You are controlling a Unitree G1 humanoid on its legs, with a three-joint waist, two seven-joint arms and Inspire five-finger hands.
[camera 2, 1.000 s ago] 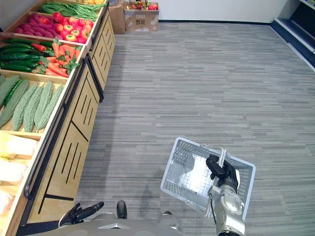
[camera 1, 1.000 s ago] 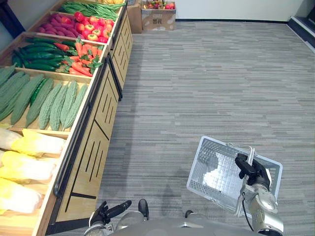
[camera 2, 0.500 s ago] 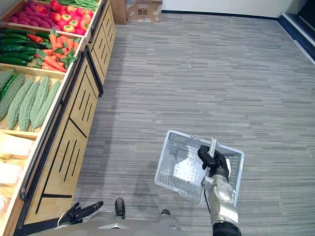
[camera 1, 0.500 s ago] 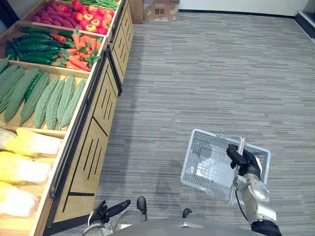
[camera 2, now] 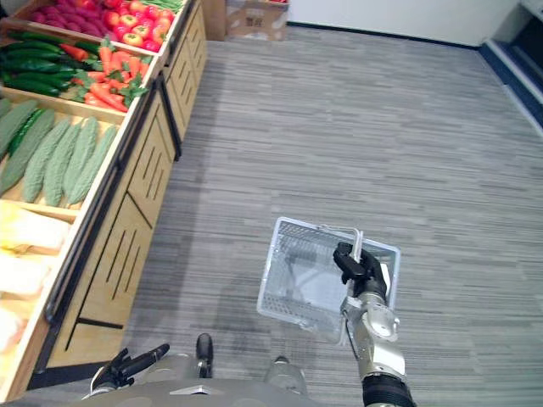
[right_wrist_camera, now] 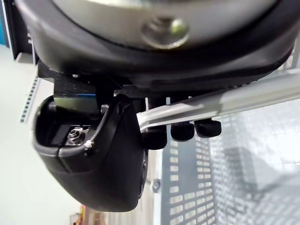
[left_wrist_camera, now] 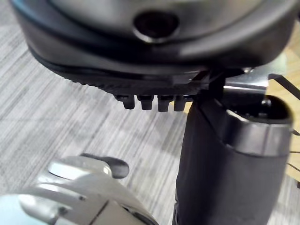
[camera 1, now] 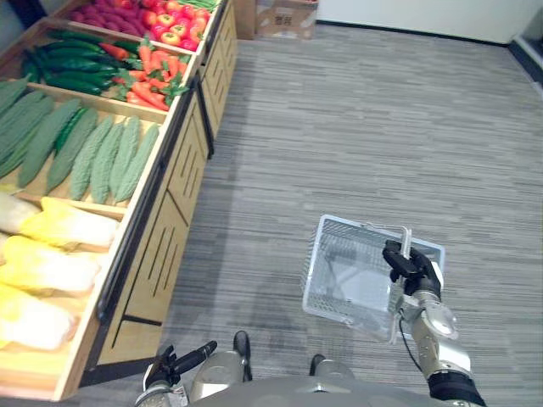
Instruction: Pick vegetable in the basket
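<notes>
At about 5 o'clock over the grey striped carpet [camera 1: 356, 127], the basket [camera 1: 352, 287] hangs from the right hand [camera 1: 409, 264]. It is a pale, perforated plastic basket with a thin metal handle [right_wrist_camera: 243, 96], and the hand's fingers and thumb are curled round that bar.

The vegetables lie in the wooden stand [camera 1: 161, 246] along the 9-to-11 o'clock side, roughly 10 o'clock from that hand and well apart from it. Nearest are pale yellow cabbages [camera 1: 51, 263]. Beyond them come knobbly green bitter gourds [camera 1: 106, 161] laid side by side, then dark cucumbers [camera 1: 72, 68] beside orange carrots [camera 1: 153, 80]. At 11 o'clock there is red produce [camera 1: 174, 21]. A cardboard box [camera 1: 287, 19] sits at 12 o'clock.

The left hand [camera 1: 174, 365] hangs low at 7 o'clock, just beside the stand's base, with its fingers loosely straight and holding nothing.
</notes>
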